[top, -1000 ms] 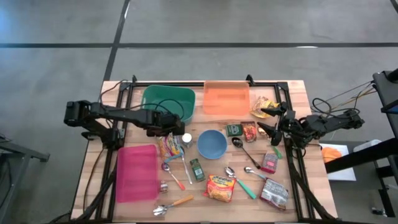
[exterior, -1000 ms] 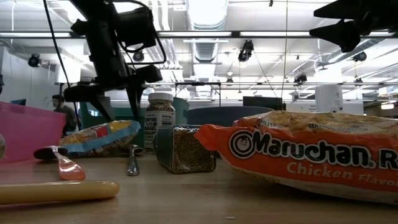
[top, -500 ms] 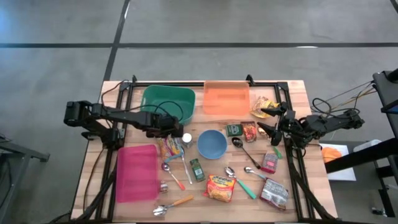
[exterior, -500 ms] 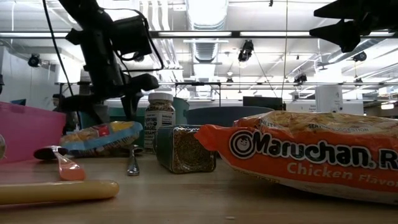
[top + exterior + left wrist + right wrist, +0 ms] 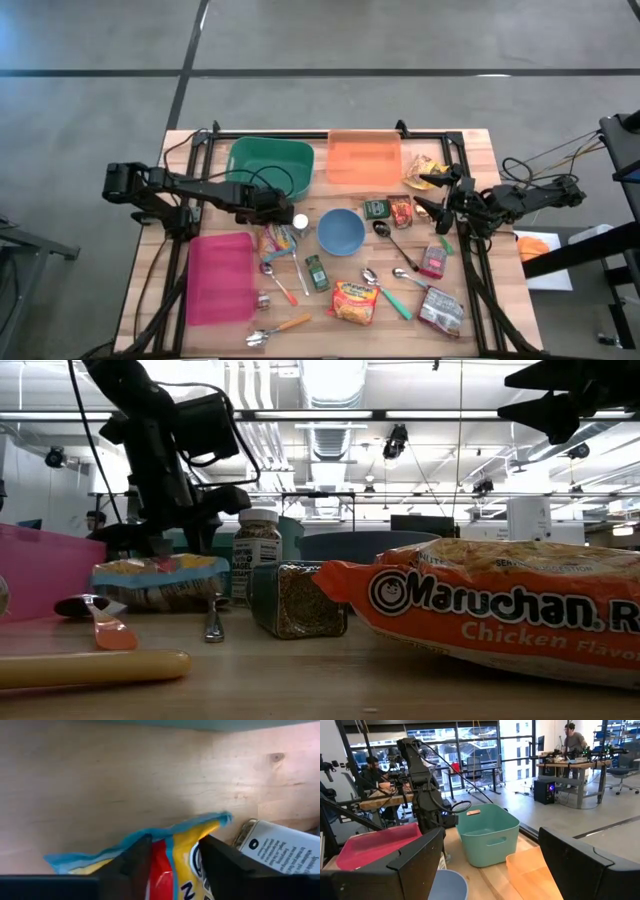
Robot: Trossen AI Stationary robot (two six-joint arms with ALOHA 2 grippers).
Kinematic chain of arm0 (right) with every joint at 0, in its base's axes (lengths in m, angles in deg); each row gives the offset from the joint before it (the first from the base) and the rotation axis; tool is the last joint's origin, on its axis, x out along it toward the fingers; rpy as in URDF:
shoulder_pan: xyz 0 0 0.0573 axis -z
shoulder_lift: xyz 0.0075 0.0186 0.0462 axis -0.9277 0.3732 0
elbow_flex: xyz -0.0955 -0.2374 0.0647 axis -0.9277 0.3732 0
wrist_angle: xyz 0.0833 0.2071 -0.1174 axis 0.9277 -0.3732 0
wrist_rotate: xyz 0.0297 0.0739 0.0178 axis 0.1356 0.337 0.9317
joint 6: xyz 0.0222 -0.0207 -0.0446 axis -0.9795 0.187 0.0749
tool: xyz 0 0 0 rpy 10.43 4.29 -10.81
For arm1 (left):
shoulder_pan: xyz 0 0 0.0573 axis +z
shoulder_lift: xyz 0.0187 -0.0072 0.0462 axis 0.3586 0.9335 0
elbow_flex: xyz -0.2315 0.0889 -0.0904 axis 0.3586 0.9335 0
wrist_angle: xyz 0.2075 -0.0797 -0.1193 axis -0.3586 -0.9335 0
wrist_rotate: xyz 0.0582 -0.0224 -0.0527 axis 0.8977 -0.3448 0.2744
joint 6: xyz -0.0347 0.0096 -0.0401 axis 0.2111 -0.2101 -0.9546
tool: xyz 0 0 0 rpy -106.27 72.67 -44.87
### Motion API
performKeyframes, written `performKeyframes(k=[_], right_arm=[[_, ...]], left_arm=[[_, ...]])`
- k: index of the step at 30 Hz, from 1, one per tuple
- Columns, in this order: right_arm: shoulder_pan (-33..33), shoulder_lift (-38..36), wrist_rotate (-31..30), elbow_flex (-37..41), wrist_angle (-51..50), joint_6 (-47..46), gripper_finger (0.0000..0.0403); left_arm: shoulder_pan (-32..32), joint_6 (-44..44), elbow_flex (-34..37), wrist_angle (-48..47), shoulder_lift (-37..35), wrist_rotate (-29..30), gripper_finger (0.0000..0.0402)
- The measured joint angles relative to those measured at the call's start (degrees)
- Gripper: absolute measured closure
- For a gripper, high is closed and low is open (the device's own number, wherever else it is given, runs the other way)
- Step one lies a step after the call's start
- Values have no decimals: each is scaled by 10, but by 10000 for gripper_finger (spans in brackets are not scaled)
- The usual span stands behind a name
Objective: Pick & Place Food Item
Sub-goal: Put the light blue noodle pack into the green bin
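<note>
High view shows our left gripper (image 5: 272,222) down over the end of a blue and yellow snack bag (image 5: 275,240), which lies on the wooden table (image 5: 470,150) between the pink bin (image 5: 218,277) and the blue bowl (image 5: 341,231). From our left wrist camera, the two dark fingers (image 5: 131,865) straddle the bag's crimped edge, one on each side; we cannot tell whether they pinch it. A white-capped spice jar (image 5: 299,223) stands just beside. Our right gripper (image 5: 428,195) waits near the table's right edge, held level with fingers spread wide and nothing between them.
</note>
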Motion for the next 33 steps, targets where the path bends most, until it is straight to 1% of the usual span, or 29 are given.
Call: performKeyframes(k=[8, 10, 14, 22, 26, 29, 33], right_arm=[[0, 0, 0, 0, 0, 2, 76], [0, 0, 0, 0, 0, 2, 76], [0, 0, 0, 0, 0, 2, 76], [0, 0, 0, 0, -1, 2, 76], [0, 0, 0, 0, -8, 1, 76], [0, 0, 0, 0, -14, 1, 76], [0, 0, 0, 0, -14, 4, 76]], left_arm=[[0, 0, 1, 2, 0, -8, 372], [0, 0, 1, 2, 0, -9, 393], [0, 0, 1, 2, 0, -21, 400], [0, -3, -8, -6, -15, -38, 401], [0, 2, -12, -18, -43, -36, 401], [0, 3, -11, -41, -74, -37, 401], [0, 7, -11, -50, -118, -33, 401]])
